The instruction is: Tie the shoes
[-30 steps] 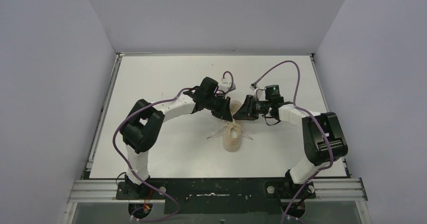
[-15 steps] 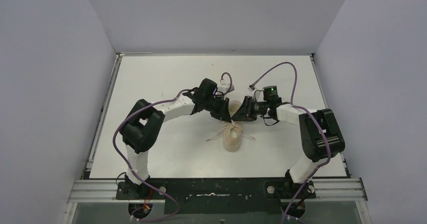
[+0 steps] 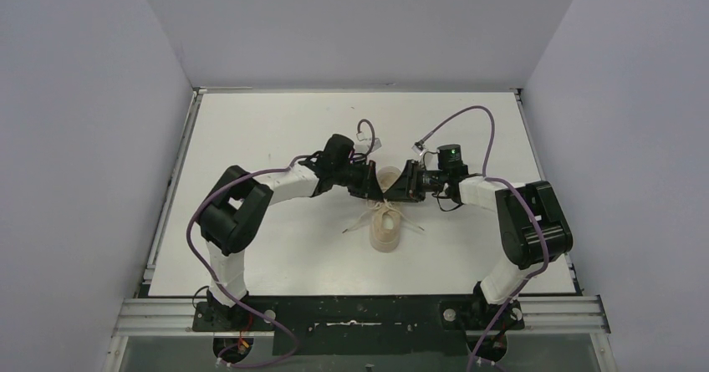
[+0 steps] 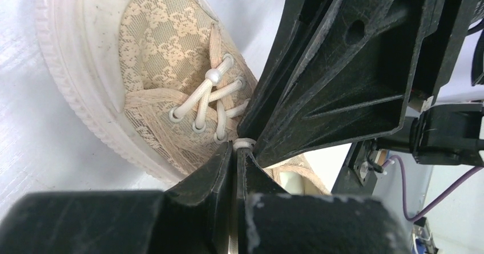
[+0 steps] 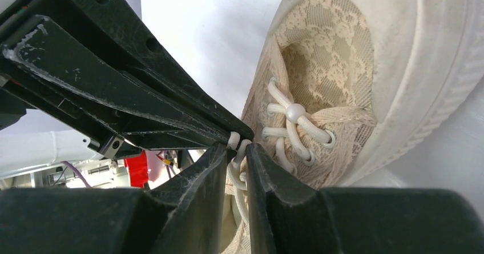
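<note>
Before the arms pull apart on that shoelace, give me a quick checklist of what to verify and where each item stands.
1. The left gripper is shut on the lace: ok, a bit of lace shows at its tips.
2. The right gripper is pinching the lace: not yet, it is still part open, though strands run between its fingers.
3. Room between the two grippers: not ok, their tips meet over the sneaker.
4. The sneaker sits sole-down on the table: ok.
5. A knot has formed: cannot tell, the grippers hide that spot.
</note>
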Controlling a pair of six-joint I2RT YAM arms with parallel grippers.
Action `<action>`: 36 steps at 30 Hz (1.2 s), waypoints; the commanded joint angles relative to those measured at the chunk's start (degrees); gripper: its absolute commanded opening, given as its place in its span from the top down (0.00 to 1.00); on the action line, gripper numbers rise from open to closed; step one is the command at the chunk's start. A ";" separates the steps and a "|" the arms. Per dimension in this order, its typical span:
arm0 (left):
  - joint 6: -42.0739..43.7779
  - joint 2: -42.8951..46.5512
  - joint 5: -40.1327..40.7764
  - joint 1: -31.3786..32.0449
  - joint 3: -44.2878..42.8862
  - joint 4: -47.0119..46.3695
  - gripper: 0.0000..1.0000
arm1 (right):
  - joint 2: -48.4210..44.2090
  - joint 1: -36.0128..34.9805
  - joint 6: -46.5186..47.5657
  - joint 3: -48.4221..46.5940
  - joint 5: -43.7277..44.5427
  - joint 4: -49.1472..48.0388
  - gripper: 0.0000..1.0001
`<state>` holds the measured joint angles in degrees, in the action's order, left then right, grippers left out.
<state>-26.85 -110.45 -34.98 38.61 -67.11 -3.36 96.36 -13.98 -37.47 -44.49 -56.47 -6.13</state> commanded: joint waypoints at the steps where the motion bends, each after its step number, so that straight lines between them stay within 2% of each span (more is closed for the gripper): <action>1: -5.09 2.58 -0.87 -0.11 0.42 -13.03 1.00 | -1.45 -1.01 -1.81 1.19 -2.90 -3.97 0.79; 8: -7.25 2.74 -0.54 -0.36 2.28 -16.31 1.00 | -2.31 -0.27 -2.59 2.59 -2.66 -5.22 0.85; 11: -7.09 3.40 -0.20 -0.47 3.19 -16.29 1.00 | -2.48 0.69 -3.25 2.91 -2.70 -6.31 1.00; 15: -5.08 4.45 0.00 -0.53 3.58 -13.39 1.00 | -4.07 1.22 -3.08 2.97 -2.01 -6.81 1.00; 16: -4.50 4.87 0.00 -0.60 3.61 -12.11 0.97 | -4.33 1.28 -2.77 2.81 -1.91 -6.54 1.00; 18: -3.22 6.20 0.00 -0.97 4.38 -9.90 0.78 | -4.56 1.30 -2.21 2.54 -1.65 -5.90 1.00; 20: -2.49 7.77 -0.19 -1.69 5.77 -8.45 0.66 | -4.42 1.29 -2.17 2.35 -1.63 -5.90 1.00; 24: -1.66 10.17 -0.92 -3.49 8.61 -7.22 0.58 | -4.49 1.24 -2.29 1.83 -2.04 -5.76 1.00; 27: -1.29 10.47 -2.10 -4.49 9.14 -6.77 0.61 | -4.57 1.24 -2.19 1.47 -2.17 -5.37 1.00; 36: -1.43 8.24 -2.47 -4.60 6.87 -5.76 0.98 | -6.53 1.23 2.04 -0.32 -1.23 3.70 1.00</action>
<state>-29.19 -102.39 -36.05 34.06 -57.89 -8.10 93.30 -12.73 -38.79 -41.89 -57.67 -6.33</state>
